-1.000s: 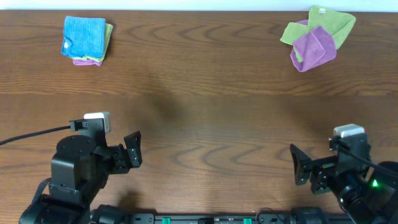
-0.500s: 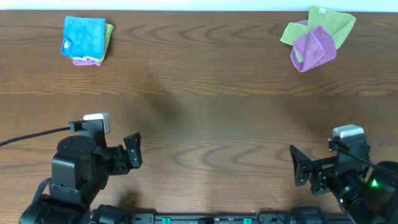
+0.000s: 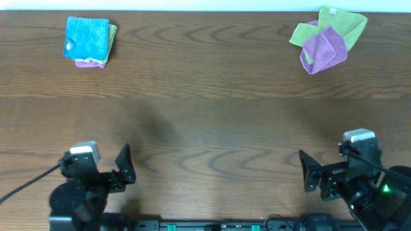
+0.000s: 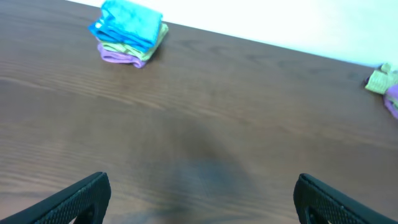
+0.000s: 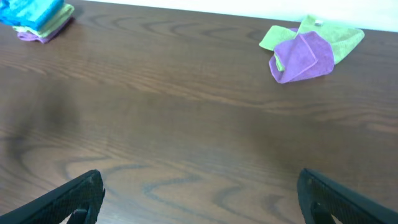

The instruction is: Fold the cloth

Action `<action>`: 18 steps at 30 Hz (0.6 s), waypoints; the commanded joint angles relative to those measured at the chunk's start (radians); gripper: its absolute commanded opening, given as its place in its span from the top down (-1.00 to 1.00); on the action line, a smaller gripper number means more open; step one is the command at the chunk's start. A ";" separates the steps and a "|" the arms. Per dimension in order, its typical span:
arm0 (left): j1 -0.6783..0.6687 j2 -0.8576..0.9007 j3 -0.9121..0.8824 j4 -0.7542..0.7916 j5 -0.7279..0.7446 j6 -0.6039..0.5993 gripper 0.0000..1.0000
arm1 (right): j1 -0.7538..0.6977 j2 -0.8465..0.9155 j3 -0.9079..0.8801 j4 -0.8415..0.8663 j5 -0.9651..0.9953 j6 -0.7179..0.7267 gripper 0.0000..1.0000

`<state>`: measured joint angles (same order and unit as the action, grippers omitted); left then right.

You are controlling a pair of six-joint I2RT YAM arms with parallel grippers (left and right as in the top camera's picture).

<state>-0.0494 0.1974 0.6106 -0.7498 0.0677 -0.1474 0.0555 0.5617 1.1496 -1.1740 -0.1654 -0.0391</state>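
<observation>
The sky-blue cloth [image 3: 87, 36] lies folded on top of a small stack at the table's far left, over a lime-green and a purple folded cloth. It also shows in the left wrist view [image 4: 129, 21] and the right wrist view [image 5: 32, 11]. My left gripper [image 3: 124, 167] is open and empty near the front left edge. My right gripper [image 3: 309, 174] is open and empty near the front right edge. Both are far from the stack.
A loose lime-green cloth [image 3: 334, 23] and a purple cloth [image 3: 323, 50] lie crumpled together at the far right. The brown wood table [image 3: 212, 122] spans the view between the cloths and the grippers.
My left arm has drawn back toward the front edge and a little left. The right arm and all the cloths have not moved.
</observation>
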 commanded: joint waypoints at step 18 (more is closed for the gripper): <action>0.045 -0.194 -0.451 0.202 0.063 0.027 -0.91 | 0.005 -0.002 0.000 -0.001 -0.007 0.008 -0.99</action>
<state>-0.0101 0.0139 0.1936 -0.5667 0.1280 -0.1230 0.0555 0.5617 1.1496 -1.1748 -0.1646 -0.0372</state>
